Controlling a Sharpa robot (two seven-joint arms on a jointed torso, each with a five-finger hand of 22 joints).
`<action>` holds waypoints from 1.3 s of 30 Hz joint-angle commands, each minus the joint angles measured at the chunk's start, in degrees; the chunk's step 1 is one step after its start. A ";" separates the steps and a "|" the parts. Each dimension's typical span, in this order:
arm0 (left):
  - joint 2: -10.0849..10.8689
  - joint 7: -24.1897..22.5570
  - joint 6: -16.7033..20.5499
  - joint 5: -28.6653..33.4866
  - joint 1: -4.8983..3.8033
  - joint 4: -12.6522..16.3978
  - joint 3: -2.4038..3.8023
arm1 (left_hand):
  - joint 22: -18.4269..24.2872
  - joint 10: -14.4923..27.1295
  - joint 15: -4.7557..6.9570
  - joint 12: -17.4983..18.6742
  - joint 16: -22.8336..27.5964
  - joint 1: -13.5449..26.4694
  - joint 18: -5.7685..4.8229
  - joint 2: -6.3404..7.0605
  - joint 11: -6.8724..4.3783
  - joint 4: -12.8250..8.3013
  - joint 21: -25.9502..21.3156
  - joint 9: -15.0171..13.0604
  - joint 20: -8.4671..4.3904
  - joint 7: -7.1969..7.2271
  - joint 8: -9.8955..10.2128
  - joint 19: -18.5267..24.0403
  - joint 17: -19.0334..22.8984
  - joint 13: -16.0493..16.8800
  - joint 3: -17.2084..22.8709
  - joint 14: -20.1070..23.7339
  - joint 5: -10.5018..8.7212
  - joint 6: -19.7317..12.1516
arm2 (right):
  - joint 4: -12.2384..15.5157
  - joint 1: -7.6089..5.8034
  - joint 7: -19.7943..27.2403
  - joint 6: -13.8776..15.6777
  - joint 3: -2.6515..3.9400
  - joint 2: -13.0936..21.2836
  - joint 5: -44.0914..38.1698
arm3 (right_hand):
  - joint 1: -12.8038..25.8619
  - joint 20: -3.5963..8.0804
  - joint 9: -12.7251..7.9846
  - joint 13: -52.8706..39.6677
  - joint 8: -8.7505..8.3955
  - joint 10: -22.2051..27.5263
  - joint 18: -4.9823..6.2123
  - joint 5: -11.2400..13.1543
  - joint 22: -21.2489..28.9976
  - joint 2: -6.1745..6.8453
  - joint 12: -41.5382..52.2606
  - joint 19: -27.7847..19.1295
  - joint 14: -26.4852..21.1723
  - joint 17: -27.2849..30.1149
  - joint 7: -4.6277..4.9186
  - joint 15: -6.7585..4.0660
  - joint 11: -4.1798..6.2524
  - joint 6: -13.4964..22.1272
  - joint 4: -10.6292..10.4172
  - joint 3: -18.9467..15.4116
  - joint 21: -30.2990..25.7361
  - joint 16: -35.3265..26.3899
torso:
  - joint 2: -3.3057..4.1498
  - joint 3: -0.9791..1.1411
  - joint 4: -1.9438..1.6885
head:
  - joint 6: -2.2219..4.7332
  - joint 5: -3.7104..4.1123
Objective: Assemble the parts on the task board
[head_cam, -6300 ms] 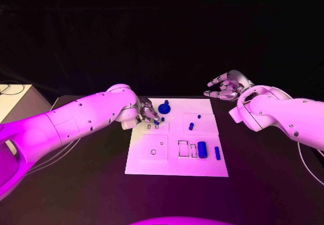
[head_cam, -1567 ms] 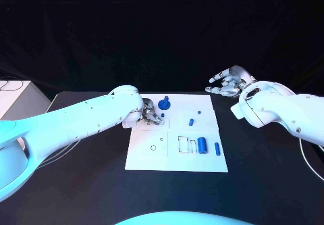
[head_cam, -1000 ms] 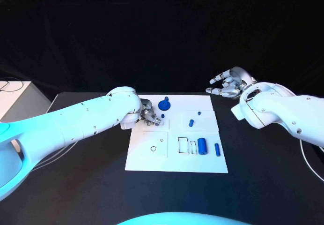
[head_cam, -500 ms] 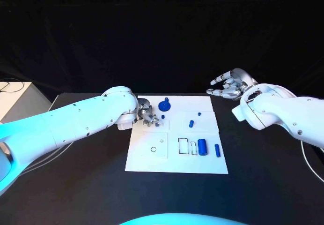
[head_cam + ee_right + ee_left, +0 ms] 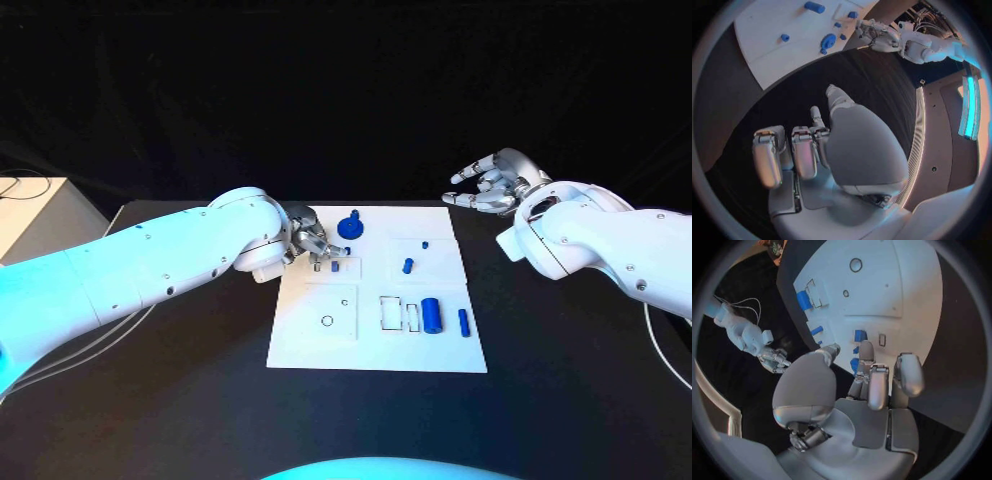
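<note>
The white task board (image 5: 378, 345) lies in the middle of the black table. My left hand (image 5: 312, 243) hovers at its far left part, fingers apart and holding nothing I can make out. A small blue peg (image 5: 335, 266) stands in its slot just off the fingertips, also seen as the peg (image 5: 860, 335) beyond the left hand (image 5: 861, 385). A blue knob (image 5: 352, 226) sits beside the hand. My right hand (image 5: 492, 183) is raised past the board's far right corner, loosely curled and empty.
More blue parts rest on the board: two small pegs (image 5: 408, 266) (image 5: 427, 244), a thick cylinder (image 5: 431, 314) and a slim rod (image 5: 463, 321). An outlined slot (image 5: 391, 313) and a ring hole (image 5: 327, 321) lie near the front. A white box (image 5: 29, 215) stands at the table's left.
My left hand has opened slightly beside the small peg, which now stands free in its slot. The right hand has barely moved.
</note>
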State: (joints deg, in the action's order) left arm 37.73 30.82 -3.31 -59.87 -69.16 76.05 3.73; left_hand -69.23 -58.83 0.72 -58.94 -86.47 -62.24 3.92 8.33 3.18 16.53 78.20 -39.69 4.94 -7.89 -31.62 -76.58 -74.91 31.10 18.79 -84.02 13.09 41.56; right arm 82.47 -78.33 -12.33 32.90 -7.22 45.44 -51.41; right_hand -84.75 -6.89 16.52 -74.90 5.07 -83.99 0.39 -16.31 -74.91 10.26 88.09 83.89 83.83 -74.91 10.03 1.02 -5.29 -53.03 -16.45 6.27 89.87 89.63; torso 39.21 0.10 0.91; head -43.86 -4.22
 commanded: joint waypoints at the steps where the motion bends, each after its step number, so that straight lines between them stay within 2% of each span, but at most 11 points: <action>1: 0.61 -1.01 6.13 3.53 0.51 1.21 0.00 | 0.11 0.21 -0.71 0.67 0.20 -1.11 0.96 -0.16 0.62 0.14 -0.25 1.73 0.61 -0.45 1.20 0.07 -8.98 -0.49 -0.27 -3.17 0.25 -0.37 | 0.02 0.10 0.43 0.00 0.02 0.09 -0.15 | 0.63 0.05 0.07 -13.21 0.16 -3.98 -0.39 -0.15 -15.09 -0.13 -0.21 6.11 5.74 -13.29 0.07 -0.06 0.03 0.25 -0.14 0.14 0.13 -0.19 | 0.01 0.06 -0.04 | -0.06 -0.02; 5: 1.57 -1.08 8.93 3.00 1.69 2.87 -0.01 | 1.53 0.90 -1.08 1.53 1.00 -2.77 1.29 -0.28 1.02 0.04 -1.20 4.10 0.98 -0.94 2.52 0.97 -7.69 -1.31 0.42 -2.53 0.34 -0.72 | 0.00 0.19 0.39 0.01 0.01 0.19 -0.16 | 0.65 0.05 0.06 -13.18 0.15 -3.95 -0.39 -0.16 -15.09 -0.13 -0.24 6.11 5.73 -13.26 0.08 -0.06 0.03 0.28 -0.13 0.14 0.13 -0.20 | -0.04 0.00 -0.07 | -0.04 -0.05; 8: 1.96 -1.09 10.55 1.92 2.52 3.75 -0.01 | 1.59 0.89 -1.12 1.68 1.04 -3.35 1.31 -0.38 1.05 0.01 -1.28 4.72 1.04 -0.99 2.71 0.97 -7.62 -1.52 0.86 -2.51 0.39 -0.61 | 0.01 0.24 0.37 0.01 0.01 0.28 -0.16 | 0.65 0.05 0.06 -13.18 0.15 -3.95 -0.39 -0.16 -15.09 -0.13 -0.24 6.11 5.73 -13.26 0.08 -0.06 0.03 0.28 -0.13 0.14 0.13 -0.20 | -0.05 -0.05 0.00 | -0.02 -0.15; 16: 1.41 -0.78 13.11 -1.73 4.11 3.77 -0.04 | 0.26 -0.27 -0.70 1.33 0.66 -3.36 1.01 -0.27 0.54 0.23 -0.50 6.04 0.78 -0.38 1.62 -0.23 -8.14 -1.96 1.92 -2.96 0.39 1.62 | 0.02 0.34 0.34 0.00 0.01 0.41 -0.16 | 0.65 0.05 0.06 -13.18 0.15 -3.95 -0.39 -0.16 -15.09 -0.13 -0.24 6.11 5.73 -13.26 0.08 -0.06 0.03 0.28 -0.13 0.14 0.13 -0.20 | -0.05 -0.06 0.09 | 0.19 -0.27; 20: 0.98 -0.59 13.21 -2.91 4.35 3.34 -0.04 | -0.53 -0.73 -0.30 1.14 0.36 -2.51 0.82 -0.15 0.08 0.24 0.01 6.35 0.43 0.15 0.23 -0.91 -8.56 -2.17 2.36 -3.24 0.37 2.89 | 0.02 0.40 0.34 -0.02 0.01 0.42 -0.16 | 0.65 0.05 0.06 -13.18 0.15 -3.95 -0.39 -0.16 -15.09 -0.13 -0.24 6.11 5.73 -13.26 0.08 -0.06 0.03 0.28 -0.13 0.14 0.13 -0.20 | 0.02 -0.05 0.19 | 0.26 -0.28; 22: 0.81 -0.48 13.00 -3.43 4.43 3.08 -0.05 | -0.96 -1.02 0.01 0.97 0.22 -1.64 0.72 -0.09 -0.28 0.23 0.28 6.19 0.16 0.59 -1.25 -1.27 -8.76 -2.31 2.57 -3.39 0.33 3.72 | 0.01 0.42 0.34 -0.02 0.01 0.43 -0.16 | 0.65 0.05 0.06 -13.18 0.15 -3.95 -0.39 -0.16 -15.09 -0.13 -0.24 6.11 5.73 -13.26 0.08 -0.06 0.03 0.28 -0.13 0.14 0.13 -0.20 | 0.01 -0.03 0.23 | 0.27 -0.33; 27: 0.55 -0.28 12.02 -4.20 4.51 2.43 -0.04 | -1.23 -1.23 0.38 0.77 0.23 -1.01 0.66 -0.05 -0.71 0.20 0.46 5.70 -0.18 1.09 -3.26 -1.50 -8.70 -2.43 2.94 -3.41 0.31 4.27 | 0.02 0.45 0.31 -0.01 0.01 0.52 -0.16 | 0.65 0.05 0.06 -13.18 0.15 -3.95 -0.39 -0.16 -15.09 -0.13 -0.24 6.11 5.73 -13.26 0.08 -0.06 0.03 0.28 -0.13 0.14 0.13 -0.20 | 0.08 -0.06 0.10 | 0.29 -0.07; 30: 0.38 -0.17 10.93 -4.40 4.52 2.06 -0.04 | -1.59 -1.55 0.73 0.48 0.10 -0.89 0.58 0.01 -1.11 0.17 0.66 5.04 -0.49 1.54 -5.17 -1.75 -8.91 -2.50 3.40 -3.53 0.31 4.47 | 0.03 0.46 0.29 -0.03 0.01 0.56 -0.16 | 0.65 0.05 0.06 -13.18 0.15 -3.95 -0.39 -0.16 -15.09 -0.13 -0.24 6.11 5.73 -13.26 0.08 -0.06 0.03 0.28 -0.13 0.14 0.13 -0.20 | 0.12 -0.07 0.09 | 0.25 -0.06; 33: 0.19 -0.07 9.72 -4.51 4.53 1.78 -0.04 | -1.80 -1.78 0.89 0.30 -0.07 -0.99 0.53 0.04 -1.28 0.12 0.79 4.76 -0.62 1.72 -5.93 -1.89 -9.18 -2.54 3.66 -3.66 0.31 4.39 | 0.04 0.46 0.27 -0.07 0.01 0.58 -0.16 | 0.65 0.05 0.06 -13.18 0.15 -3.95 -0.39 -0.16 -15.09 -0.13 -0.24 6.11 5.73 -13.26 0.08 -0.06 0.03 0.28 -0.13 0.14 0.13 -0.20 | 0.17 -0.09 0.08 | 0.15 -0.01; 38: -0.17 0.07 7.73 -4.98 4.53 1.33 -0.03 | -2.94 -2.85 1.52 -0.88 -0.64 -1.95 0.27 0.34 -2.00 0.05 1.48 3.61 -1.19 2.50 -9.17 -2.64 -10.08 -2.60 4.96 -4.07 0.33 4.18 | 0.06 0.46 0.21 -0.22 0.01 0.59 -0.16 | 0.65 0.05 0.06 -13.18 0.15 -3.95 -0.39 -0.16 -15.09 -0.13 -0.24 6.11 5.73 -13.26 0.08 -0.06 0.03 0.28 -0.13 0.14 0.13 -0.20 | 0.14 -0.09 0.11 | -0.03 0.05; 39: -0.26 0.09 7.41 -5.06 4.53 1.24 -0.03 | -3.17 -3.34 1.72 -1.67 -0.89 -2.16 0.23 0.50 -2.26 0.00 1.61 2.96 -1.32 2.90 -10.69 -2.78 -10.49 -1.60 5.17 -4.24 0.28 4.98 | 0.06 0.46 0.20 -0.25 0.01 0.60 -0.16 | 0.65 0.05 0.06 -13.18 0.15 -3.95 -0.39 -0.16 -15.09 -0.13 -0.24 6.11 5.73 -13.26 0.08 -0.06 0.03 0.28 -0.13 0.14 0.13 -0.20 | 0.16 -0.10 0.13 | -0.07 0.05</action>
State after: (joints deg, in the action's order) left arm 37.67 30.86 6.83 -63.88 -64.66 77.35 3.66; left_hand -72.28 -61.69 2.06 -60.27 -87.17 -63.93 4.81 8.78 0.82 16.59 79.58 -36.46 3.69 -5.29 -41.70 -79.06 -74.91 29.02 23.69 -83.92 13.13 46.20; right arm 82.48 -77.90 -12.39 32.92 -7.22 45.98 -51.35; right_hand -84.75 -6.89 16.51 -74.93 5.07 -83.99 0.39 -16.31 -74.93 10.26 88.09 83.89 83.83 -74.91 10.03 1.02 -5.29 -53.03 -16.45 6.27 89.87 89.63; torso 39.34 0.03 1.00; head -43.81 -4.19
